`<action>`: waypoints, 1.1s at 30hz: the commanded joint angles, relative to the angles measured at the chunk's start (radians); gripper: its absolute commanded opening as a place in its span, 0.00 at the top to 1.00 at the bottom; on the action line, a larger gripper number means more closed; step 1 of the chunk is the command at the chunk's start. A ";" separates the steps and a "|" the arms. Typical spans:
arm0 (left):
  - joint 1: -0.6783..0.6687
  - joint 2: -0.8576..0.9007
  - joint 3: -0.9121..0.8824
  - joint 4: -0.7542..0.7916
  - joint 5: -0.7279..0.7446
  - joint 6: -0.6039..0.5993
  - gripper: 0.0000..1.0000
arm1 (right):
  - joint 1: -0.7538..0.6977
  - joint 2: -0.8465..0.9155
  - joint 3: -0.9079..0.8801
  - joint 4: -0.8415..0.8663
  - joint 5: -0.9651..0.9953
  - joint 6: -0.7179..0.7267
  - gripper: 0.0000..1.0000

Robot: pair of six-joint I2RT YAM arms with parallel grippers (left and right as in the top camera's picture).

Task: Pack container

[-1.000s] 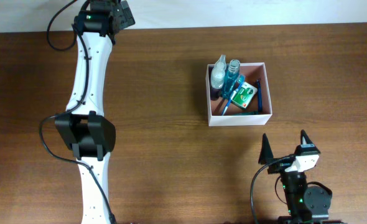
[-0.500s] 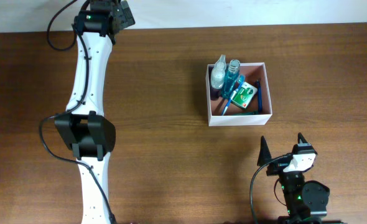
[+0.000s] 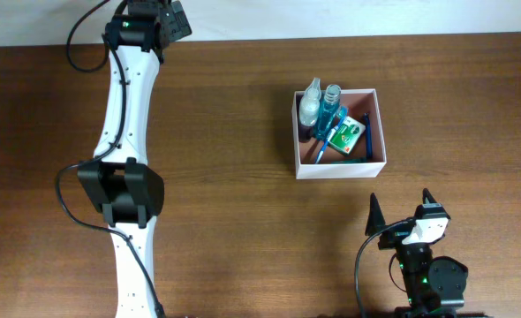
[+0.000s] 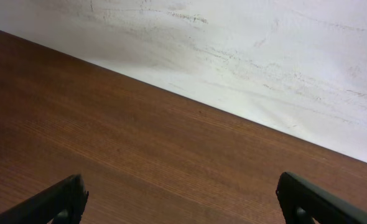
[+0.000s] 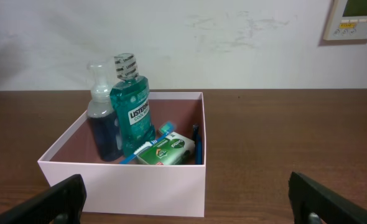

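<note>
Right gripper: low at the near edge of the table, my fingers spread wide, nothing held. Left gripper: at the far edge by the white wall, fingers likewise wide and empty, with bare wood ahead.

The container stands right of table centre, ahead and to the left of my right gripper and apart from it. In its far-left part a green mouthwash bottle stands upright, touching a pump bottle of dark blue liquid. In front of them lies a green-and-white soap box, with a blue toothbrush slanting along its left edge. A dark blue stick is near the right wall, kind unclear.

Bare wood runs from my right fingers to the near wall. The floor's far-right corner shows bare. My left arm stretches down the table's left side, well apart from the container, with open wood between.
</note>
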State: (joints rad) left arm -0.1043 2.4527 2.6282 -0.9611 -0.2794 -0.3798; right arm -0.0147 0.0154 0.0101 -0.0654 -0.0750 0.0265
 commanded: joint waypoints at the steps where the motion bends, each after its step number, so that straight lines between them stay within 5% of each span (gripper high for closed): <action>1: 0.000 0.005 0.007 0.001 0.003 -0.009 0.01 | 0.008 -0.011 -0.005 -0.007 0.013 0.003 0.01; 33: 0.000 0.005 0.007 -0.013 0.003 -0.009 0.00 | 0.008 -0.011 -0.005 -0.007 0.013 0.003 0.01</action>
State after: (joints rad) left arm -0.1043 2.4527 2.6282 -0.9623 -0.2794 -0.3798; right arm -0.0147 0.0154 0.0101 -0.0658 -0.0746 0.0261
